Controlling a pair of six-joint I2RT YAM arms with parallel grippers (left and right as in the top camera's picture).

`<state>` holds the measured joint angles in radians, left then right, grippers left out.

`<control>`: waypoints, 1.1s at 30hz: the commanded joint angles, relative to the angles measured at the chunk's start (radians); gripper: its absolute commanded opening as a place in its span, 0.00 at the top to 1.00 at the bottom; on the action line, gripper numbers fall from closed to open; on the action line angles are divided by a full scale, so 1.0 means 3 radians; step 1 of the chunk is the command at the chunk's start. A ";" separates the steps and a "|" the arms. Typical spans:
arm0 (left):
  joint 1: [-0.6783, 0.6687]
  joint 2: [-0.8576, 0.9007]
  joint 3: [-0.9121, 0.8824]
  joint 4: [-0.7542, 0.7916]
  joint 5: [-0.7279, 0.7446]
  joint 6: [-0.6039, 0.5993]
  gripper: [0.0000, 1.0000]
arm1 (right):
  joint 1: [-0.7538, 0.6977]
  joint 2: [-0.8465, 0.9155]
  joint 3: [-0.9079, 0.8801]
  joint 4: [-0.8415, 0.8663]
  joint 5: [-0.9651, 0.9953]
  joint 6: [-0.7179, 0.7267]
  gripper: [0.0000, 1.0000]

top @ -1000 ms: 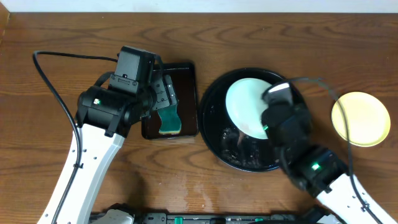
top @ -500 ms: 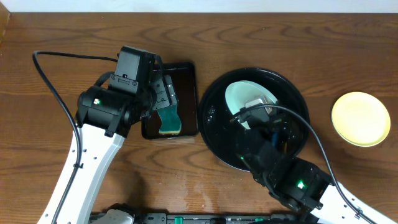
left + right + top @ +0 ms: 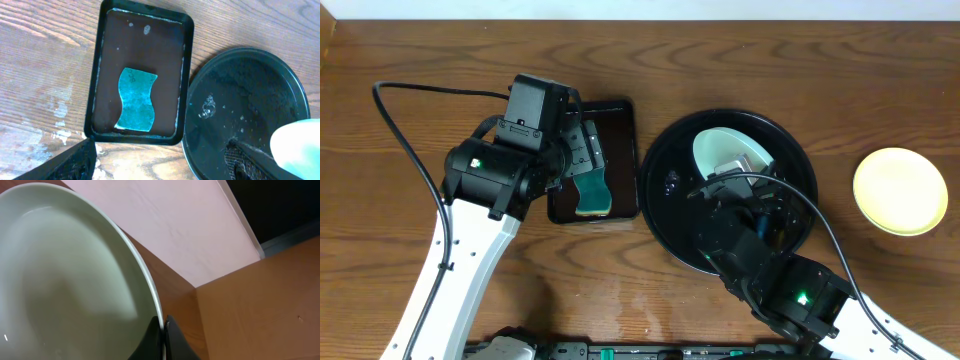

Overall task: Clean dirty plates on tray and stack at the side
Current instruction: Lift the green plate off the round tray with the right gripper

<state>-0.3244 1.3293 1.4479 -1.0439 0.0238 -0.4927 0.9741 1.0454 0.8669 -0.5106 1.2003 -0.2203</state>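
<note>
My right gripper (image 3: 164, 330) is shut on the rim of a pale mint-white plate (image 3: 65, 290) and holds it tilted. In the overhead view this plate (image 3: 728, 150) hangs above the far part of the round black tray (image 3: 660, 200), partly hidden by my right arm. It also shows at the lower right edge of the left wrist view (image 3: 300, 145). A yellow plate (image 3: 900, 190) lies flat on the bare wood to the right of the tray. A second mint-white plate is not in view. My left gripper (image 3: 160, 165) is open and empty, above the small black tray with the teal sponge (image 3: 136, 99).
The sponge lies in a small rectangular black tray (image 3: 95, 85) just left of the round tray (image 3: 250, 90), which has water drops on it. A black cable (image 3: 410, 150) runs over the table at the left.
My right arm has swung to the left over the round tray's near side. The mint-white plate has tipped from nearly flat to steeply tilted. The left arm has not moved.
</note>
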 commanded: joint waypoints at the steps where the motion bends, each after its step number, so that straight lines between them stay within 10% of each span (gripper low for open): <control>1: 0.0011 -0.0010 0.0043 -0.0011 -0.0005 0.0033 0.17 | 0.0075 0.0001 0.0075 0.0020 0.0114 -0.0020 0.99; 33: 0.0011 -0.0010 0.0043 -0.0011 -0.0005 0.0033 0.17 | 0.0015 0.0031 0.0071 0.0277 0.0127 -0.0134 0.99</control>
<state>-0.3244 1.3293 1.4479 -1.0439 0.0238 -0.4927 0.9737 1.0473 0.8673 -0.4389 1.1881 -0.2283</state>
